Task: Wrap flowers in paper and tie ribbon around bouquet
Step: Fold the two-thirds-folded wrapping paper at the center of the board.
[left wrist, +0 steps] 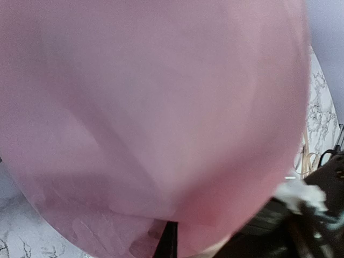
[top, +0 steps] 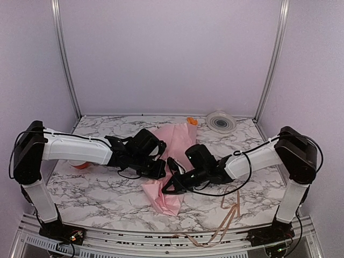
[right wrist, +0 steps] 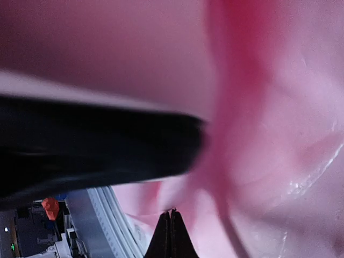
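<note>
The pink paper (top: 180,140) lies rolled into a long bundle, slanting across the middle of the table. Of the flowers only an orange bloom (top: 191,121) peeks out at its far end; the rest are hidden inside. My left gripper (top: 160,173) reaches in from the left at the bundle's middle. Its dark fingers (left wrist: 169,239) are shut, with the tip tucked into a fold of the paper (left wrist: 161,107). My right gripper (top: 165,189) comes in from the right just below it, and is shut (right wrist: 172,213) with paper (right wrist: 279,134) creases converging on its tip. The tan ribbon (top: 230,217) trails loose over the front edge.
A round white-grey disc (top: 221,121) sits at the back right. An orange-rimmed roll (top: 80,164) shows under my left forearm. The marble table (top: 107,185) is walled on three sides. My left arm's dark body (right wrist: 80,145) crosses the right wrist view's left half.
</note>
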`<state>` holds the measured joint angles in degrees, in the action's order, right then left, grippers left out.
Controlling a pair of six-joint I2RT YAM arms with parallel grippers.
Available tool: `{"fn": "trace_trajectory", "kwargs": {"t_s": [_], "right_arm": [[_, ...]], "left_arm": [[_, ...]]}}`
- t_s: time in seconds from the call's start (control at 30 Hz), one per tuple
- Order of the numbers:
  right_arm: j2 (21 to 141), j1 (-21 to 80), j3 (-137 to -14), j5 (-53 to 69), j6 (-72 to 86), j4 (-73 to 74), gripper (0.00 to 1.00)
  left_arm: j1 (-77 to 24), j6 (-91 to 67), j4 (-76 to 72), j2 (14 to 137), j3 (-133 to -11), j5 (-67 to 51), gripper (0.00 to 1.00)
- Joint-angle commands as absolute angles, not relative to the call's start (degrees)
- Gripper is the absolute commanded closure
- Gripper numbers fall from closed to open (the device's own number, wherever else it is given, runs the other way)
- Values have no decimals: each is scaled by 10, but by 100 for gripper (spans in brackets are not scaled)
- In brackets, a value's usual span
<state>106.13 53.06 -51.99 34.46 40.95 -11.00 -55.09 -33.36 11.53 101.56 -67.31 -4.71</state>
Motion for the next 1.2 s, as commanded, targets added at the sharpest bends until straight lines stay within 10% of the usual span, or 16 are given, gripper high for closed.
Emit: {"fn": "trace_trajectory", "kwargs": {"t_s": [0.0,0.4,1.17], "right_arm": [[997,521,-534,328,443,-162,100],[942,409,-528,246,291,104,85],[1100,385,-553,396,347,-103,87]], "left_arm": [[-543,-322,152,1038,-666,-73,100],[-542,-311,172,1053,-702,-73,100],[-562,-287,250,1169,-880,-163,100]]}}
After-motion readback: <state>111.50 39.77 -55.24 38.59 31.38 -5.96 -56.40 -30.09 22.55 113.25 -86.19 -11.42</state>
